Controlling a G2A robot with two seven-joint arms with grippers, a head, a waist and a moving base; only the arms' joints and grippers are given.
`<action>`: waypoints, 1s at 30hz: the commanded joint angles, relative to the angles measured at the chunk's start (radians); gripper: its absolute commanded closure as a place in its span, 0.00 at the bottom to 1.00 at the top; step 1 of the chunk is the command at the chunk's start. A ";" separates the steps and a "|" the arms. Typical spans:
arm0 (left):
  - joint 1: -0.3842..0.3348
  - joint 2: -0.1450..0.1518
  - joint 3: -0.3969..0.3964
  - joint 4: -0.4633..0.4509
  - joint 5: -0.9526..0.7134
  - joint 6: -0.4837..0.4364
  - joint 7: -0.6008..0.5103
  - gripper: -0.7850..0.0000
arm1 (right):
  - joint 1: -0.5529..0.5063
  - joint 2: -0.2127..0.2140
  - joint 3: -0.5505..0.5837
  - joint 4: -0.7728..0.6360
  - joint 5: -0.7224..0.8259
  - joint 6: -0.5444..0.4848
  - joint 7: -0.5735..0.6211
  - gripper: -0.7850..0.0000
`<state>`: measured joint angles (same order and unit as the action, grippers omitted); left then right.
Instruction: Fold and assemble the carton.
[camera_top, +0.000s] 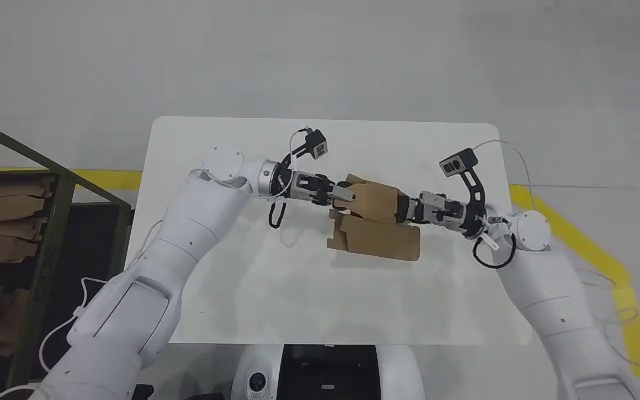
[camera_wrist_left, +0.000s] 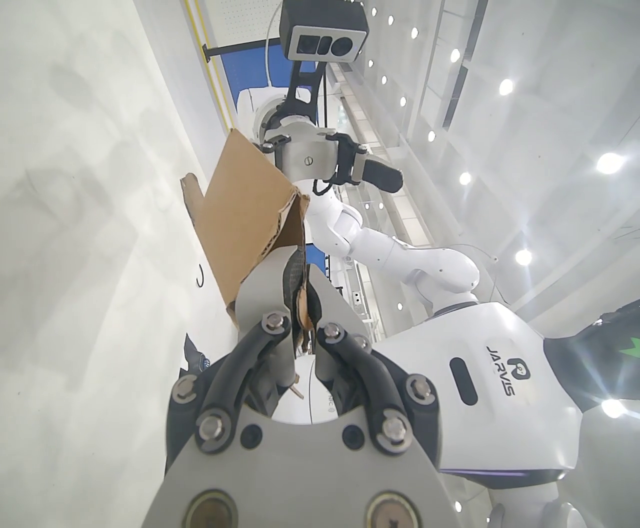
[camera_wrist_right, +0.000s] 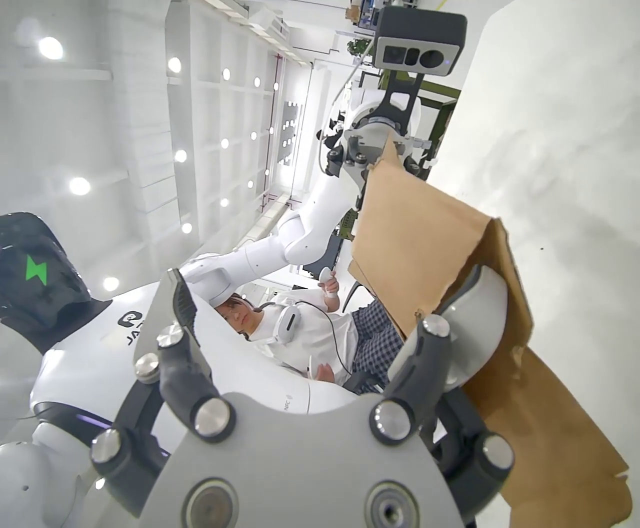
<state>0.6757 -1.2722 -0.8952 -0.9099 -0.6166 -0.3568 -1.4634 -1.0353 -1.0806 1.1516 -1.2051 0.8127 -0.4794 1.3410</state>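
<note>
left pincer (camera_wrist_left: 300, 262) is clamped on a frayed edge of the carton (camera_wrist_left: 245, 215). right pincer (camera_wrist_right: 325, 300) is spread wide, one finger (camera_wrist_right: 480, 300) tucked against a flap. the carton is plain brown cardboard, half folded with loose flaps, at the middle of the desk (camera_top: 250, 290).

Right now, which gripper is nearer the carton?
Left, narrowly. The left gripper is shut on an edge of the carton. The right gripper is open at the opposite end, one finger against a panel, the other clear of it.
</note>
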 joint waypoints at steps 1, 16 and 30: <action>0.000 0.001 0.001 -0.001 0.001 -0.001 0.001 1.00 | 0.008 -0.003 -0.004 0.013 0.016 0.009 0.009 0.13; -0.003 0.004 0.012 0.002 0.007 -0.003 0.003 1.00 | 0.041 -0.014 -0.019 0.056 -0.013 0.055 0.055 0.51; -0.014 0.002 0.024 0.014 0.001 -0.001 0.001 1.00 | 0.086 -0.013 -0.056 0.091 -0.095 0.044 0.044 0.73</action>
<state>0.6624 -1.2695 -0.8721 -0.8973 -0.6136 -0.3576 -1.4625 -0.9513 -1.0940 1.0987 -1.1171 0.7203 -0.4356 1.3847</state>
